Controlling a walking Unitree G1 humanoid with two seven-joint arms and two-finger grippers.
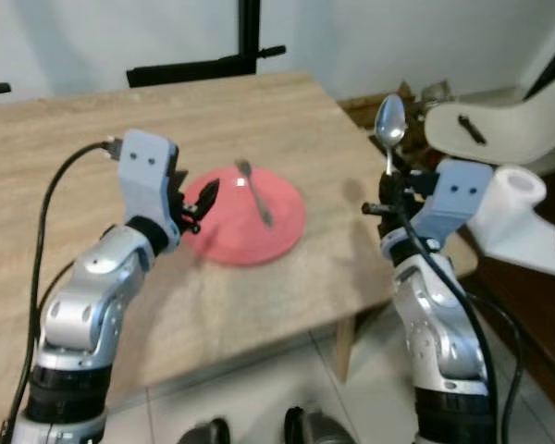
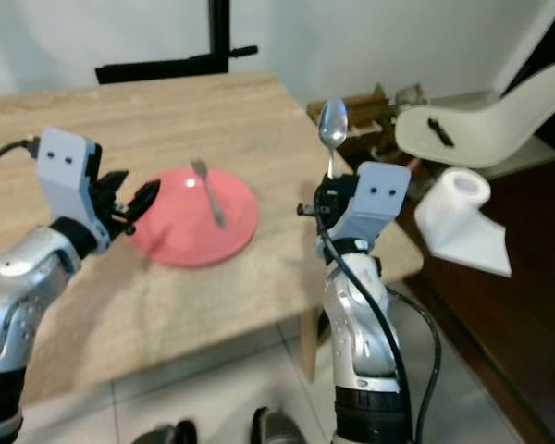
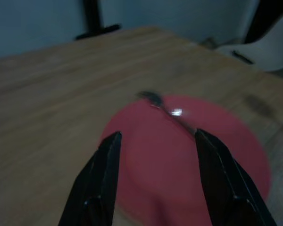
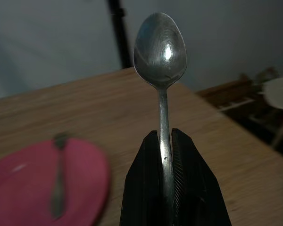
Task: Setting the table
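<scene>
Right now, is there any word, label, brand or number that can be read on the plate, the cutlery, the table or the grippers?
None: no readable text stands on the red plate, the fork, the spoon, the wooden table, the left gripper or the right gripper.

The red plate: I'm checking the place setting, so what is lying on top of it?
A fork lies across the red plate, tines toward the far side of the wooden table. Nothing else rests on the visible plate; the open left hand covers its near-left edge.
</scene>
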